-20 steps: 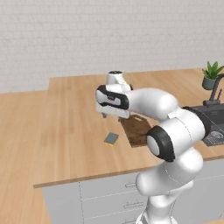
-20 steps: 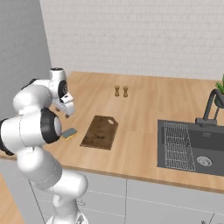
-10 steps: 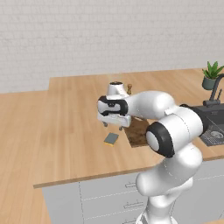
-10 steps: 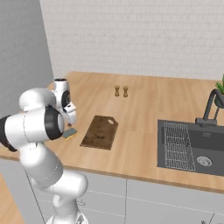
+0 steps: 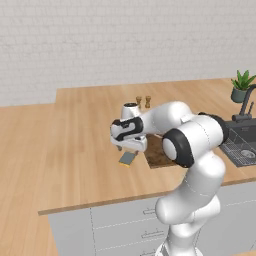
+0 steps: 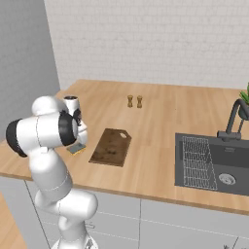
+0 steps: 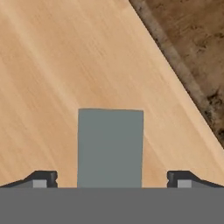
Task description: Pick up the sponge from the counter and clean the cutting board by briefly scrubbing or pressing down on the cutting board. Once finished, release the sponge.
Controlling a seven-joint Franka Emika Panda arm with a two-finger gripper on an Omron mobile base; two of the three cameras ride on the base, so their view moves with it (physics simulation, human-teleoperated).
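Grey-blue sponge sat flat on the counter right below the gripper, between its spread-apart, empty fingers, cutting board just off to one side. Probably light and squishy, so I'd pinch it across the narrow sides.

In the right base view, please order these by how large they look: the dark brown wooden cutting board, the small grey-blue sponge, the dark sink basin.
1. Dark sink basin
2. Dark brown wooden cutting board
3. Small grey-blue sponge, partly hidden behind the arm

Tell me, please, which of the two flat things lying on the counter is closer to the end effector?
The sponge, the small grey-blue pad framed between the open end effector's fingertips; the dark brown cutting board lies off to one side.
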